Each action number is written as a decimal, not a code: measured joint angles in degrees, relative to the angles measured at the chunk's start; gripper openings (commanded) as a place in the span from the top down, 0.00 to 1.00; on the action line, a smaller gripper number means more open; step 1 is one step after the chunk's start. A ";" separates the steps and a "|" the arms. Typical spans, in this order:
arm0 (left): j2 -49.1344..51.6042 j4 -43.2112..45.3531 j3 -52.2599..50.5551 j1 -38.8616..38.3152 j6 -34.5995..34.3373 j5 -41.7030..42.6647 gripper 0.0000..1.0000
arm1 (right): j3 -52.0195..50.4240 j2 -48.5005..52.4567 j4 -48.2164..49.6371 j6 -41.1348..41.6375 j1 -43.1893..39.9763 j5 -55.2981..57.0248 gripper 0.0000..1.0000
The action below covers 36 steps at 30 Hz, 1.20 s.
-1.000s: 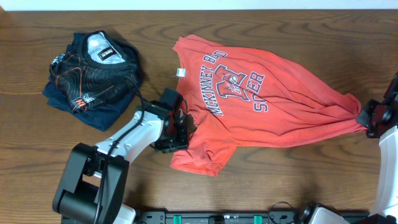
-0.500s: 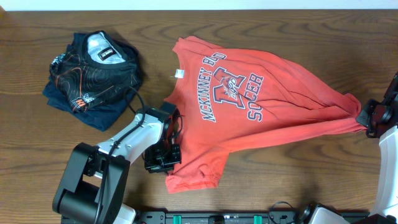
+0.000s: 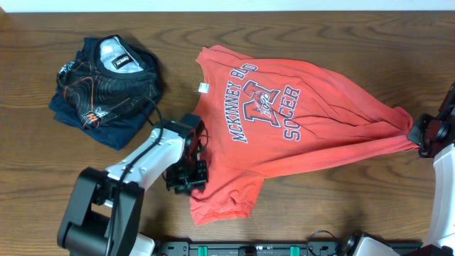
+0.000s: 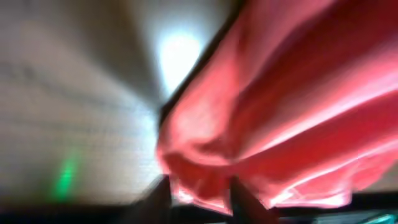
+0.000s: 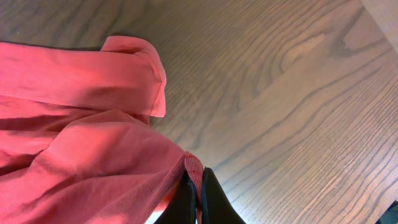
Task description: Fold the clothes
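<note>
The coral-red T-shirt (image 3: pixel 291 114) lies spread across the middle of the wooden table, chest lettering up, stretched between both arms. My left gripper (image 3: pixel 190 179) is partly open at its lower left edge near the front; the left wrist view is blurred and shows red cloth (image 4: pixel 273 118) bunched between the dark fingers (image 4: pixel 200 198). My right gripper (image 3: pixel 419 139) is shut on the shirt's right end at the table's right side. The right wrist view shows the fingers (image 5: pixel 196 186) pinching a ribbed red hem (image 5: pixel 93 143).
A dark navy garment with orange contour-line print (image 3: pixel 106 82) lies crumpled at the back left. The bare wooden tabletop (image 3: pixel 341 199) runs along the front, and the table's far edge (image 3: pixel 227 10) is at the top.
My left gripper pulled the shirt's lower left edge toward the front and left. The cloth spread flatter and the lettering opened up. The right arm stayed still.
</note>
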 measured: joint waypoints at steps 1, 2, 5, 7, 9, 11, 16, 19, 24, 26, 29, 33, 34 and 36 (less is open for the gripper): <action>-0.61 1.55 0.26 0.37 -0.24 -0.13 0.45 | 0.00 0.00 0.04 0.00 0.00 0.00 0.99; -1.01 2.51 0.37 0.61 -0.31 -0.26 0.41 | 0.00 0.00 0.07 0.00 0.00 0.00 0.99; -1.75 6.49 0.63 1.64 -0.39 -1.07 0.40 | 0.00 0.00 0.07 0.00 0.00 0.00 0.99; -1.75 8.07 0.63 1.97 -0.39 -1.64 0.39 | 0.00 0.00 0.04 0.00 0.00 0.00 0.99; -1.75 9.18 0.63 2.03 -0.37 -2.21 0.39 | 0.00 0.00 -0.02 0.00 0.00 -0.02 0.99; -1.73 10.47 0.63 2.01 -0.37 -3.06 0.39 | 0.00 0.00 -0.13 0.00 0.00 0.00 0.99; -0.79 12.09 0.63 2.01 -0.55 -4.31 0.50 | 0.00 0.00 -0.09 0.00 0.00 -0.04 0.99; 0.11 12.46 0.63 2.01 -0.79 -4.57 0.57 | 0.00 0.00 -0.09 0.00 0.00 -0.02 0.98; 0.55 13.07 0.63 2.01 -1.44 -4.76 0.51 | 0.00 0.00 -0.17 0.00 0.00 -0.04 0.98; 0.70 13.16 0.63 2.01 -2.03 -4.74 0.49 | 0.00 0.00 -0.20 0.00 0.00 -0.04 0.98; 1.75 13.79 0.63 1.90 -2.32 -4.28 0.48 | 0.00 0.00 -0.20 0.00 0.00 -0.04 0.99; 3.58 14.86 0.90 1.07 -2.40 -2.97 0.48 | 0.00 0.00 -0.22 0.00 0.00 -0.07 0.98; 3.72 14.93 0.98 0.83 -2.36 -2.51 0.47 | 0.00 0.00 -0.22 0.00 0.00 -0.07 0.98; 4.00 15.04 1.27 0.48 -2.29 -1.31 0.47 | 0.00 0.00 -0.22 0.00 0.00 -0.20 0.99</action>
